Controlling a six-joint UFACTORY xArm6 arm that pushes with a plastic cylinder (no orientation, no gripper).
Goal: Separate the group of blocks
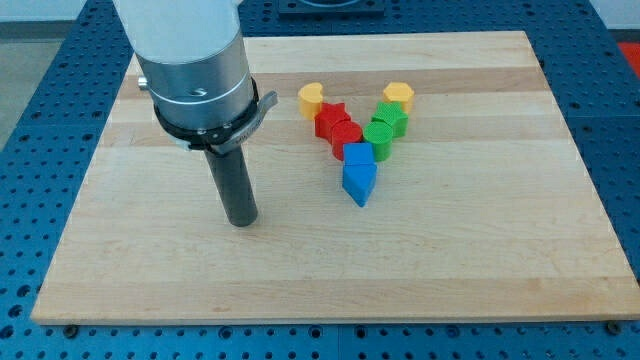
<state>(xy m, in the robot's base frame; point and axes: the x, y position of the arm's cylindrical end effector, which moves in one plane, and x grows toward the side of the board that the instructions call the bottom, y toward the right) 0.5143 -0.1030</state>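
Several blocks form a V-shaped group right of the board's middle. A yellow heart-shaped block (311, 98) and a yellow hexagonal block (398, 96) sit at the V's two upper ends. A red star block (331, 118) and a second red block (345, 136) make the left arm. Two green blocks (390, 118) (378, 137) make the right arm. A blue cube (357, 155) and a blue pointed block (359, 182) form the bottom. My tip (240, 221) rests on the board well to the left of the group, touching no block.
The wooden board (480, 260) lies on a blue perforated table (30, 200). The arm's silver and white body (195, 60) rises over the board's upper left.
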